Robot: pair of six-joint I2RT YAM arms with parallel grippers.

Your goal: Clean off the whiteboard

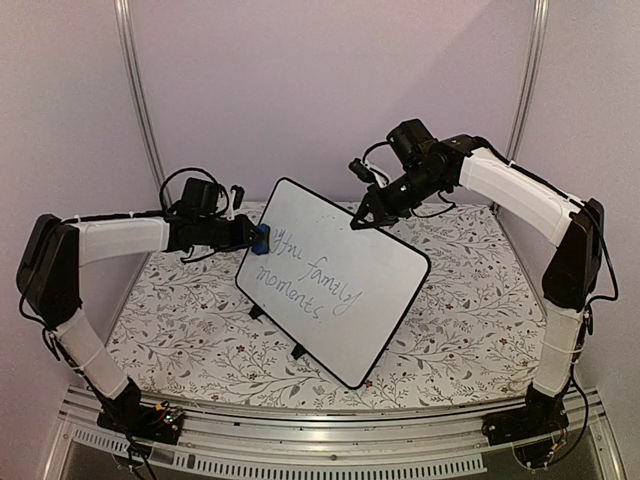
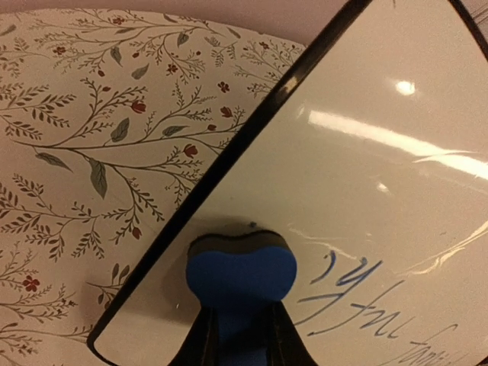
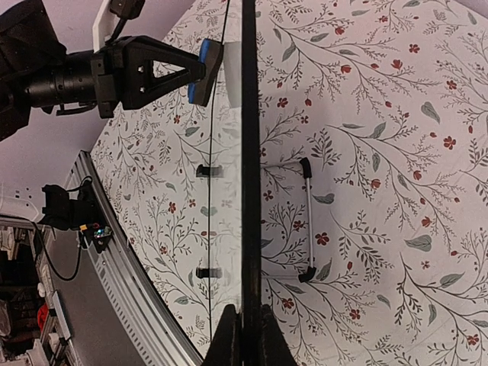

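**Eraser against the board, writing not yet wiped**

Your whiteboard (image 1: pixel 335 280) stands on its small black feet in the middle of the floral desk (image 1: pixel 470 300), tipped back, with its written face turned towards the arm bases. Your right jaws are closed on the board's thin black frame at its far upper edge. In the right wrist view you see the board edge-on between the fingers (image 3: pixel 229 339), and a wire stand (image 3: pixel 307 221) on the desk behind it. Your left jaws are clamped on a blue eraser (image 2: pixel 241 274), squeezing its sides in. The eraser's dark face presses against the white surface near the board's left corner, just beside the first word. Grey handwriting (image 1: pixel 318 272) runs across the board in two lines, and the last two words read "family moments."
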